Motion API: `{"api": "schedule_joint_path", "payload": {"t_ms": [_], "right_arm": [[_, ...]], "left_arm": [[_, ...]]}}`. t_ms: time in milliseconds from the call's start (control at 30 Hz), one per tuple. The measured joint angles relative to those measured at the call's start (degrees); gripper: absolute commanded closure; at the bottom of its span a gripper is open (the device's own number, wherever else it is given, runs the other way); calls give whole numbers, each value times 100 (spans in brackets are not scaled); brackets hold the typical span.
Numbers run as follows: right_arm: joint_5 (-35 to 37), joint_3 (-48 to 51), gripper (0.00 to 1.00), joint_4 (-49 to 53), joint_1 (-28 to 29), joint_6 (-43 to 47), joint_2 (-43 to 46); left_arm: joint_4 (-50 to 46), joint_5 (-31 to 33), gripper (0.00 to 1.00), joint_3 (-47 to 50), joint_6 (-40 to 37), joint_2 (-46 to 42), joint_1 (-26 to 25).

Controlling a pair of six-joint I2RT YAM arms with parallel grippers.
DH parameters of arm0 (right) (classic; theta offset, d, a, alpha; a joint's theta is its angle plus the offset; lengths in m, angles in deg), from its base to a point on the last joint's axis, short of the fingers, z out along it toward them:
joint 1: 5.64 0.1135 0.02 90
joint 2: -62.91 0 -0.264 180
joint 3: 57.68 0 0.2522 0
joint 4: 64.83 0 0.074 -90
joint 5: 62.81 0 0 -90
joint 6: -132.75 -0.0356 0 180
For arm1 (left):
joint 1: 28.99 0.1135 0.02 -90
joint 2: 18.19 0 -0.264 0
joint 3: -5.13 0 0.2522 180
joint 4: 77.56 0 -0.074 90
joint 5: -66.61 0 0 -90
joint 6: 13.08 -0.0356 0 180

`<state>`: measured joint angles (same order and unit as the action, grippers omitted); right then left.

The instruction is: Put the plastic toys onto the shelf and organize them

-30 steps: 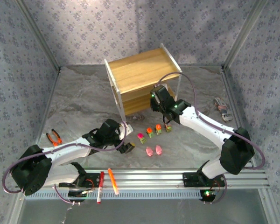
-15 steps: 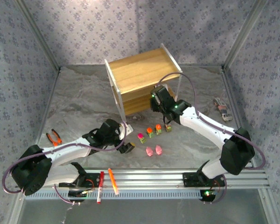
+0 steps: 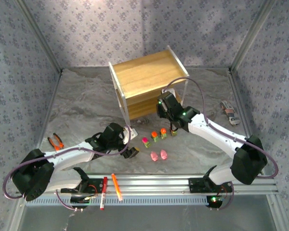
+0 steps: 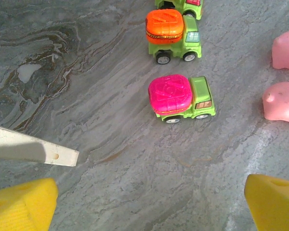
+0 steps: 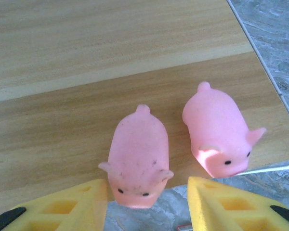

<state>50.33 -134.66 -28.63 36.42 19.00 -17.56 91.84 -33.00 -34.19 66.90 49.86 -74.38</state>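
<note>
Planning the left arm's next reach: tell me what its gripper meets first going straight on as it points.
Probably the magenta-topped green truck, nearly centred ahead of the left gripper; depth is unclear, so the tabletop short of it may come first.

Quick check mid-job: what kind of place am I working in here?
Likely a lab test booth: patterned walls on metal posts, a marble-look tabletop, and robot arms bolted to a metal rail.
</note>
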Motion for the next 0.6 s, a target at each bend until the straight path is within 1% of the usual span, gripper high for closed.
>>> {"api": "schedule_joint_path", "payload": {"t_ms": [233, 433, 600], "right_arm": [[68, 216, 50, 2, 151, -107, 138], [264, 459, 49, 107, 361, -264, 575], [566, 621, 44, 256, 675, -496, 970]], "left_arm": [[4, 0, 0, 0, 0, 0, 0], [4, 0, 0, 0, 0, 0, 0], [7, 0, 0, 0, 0, 0, 0]]}}
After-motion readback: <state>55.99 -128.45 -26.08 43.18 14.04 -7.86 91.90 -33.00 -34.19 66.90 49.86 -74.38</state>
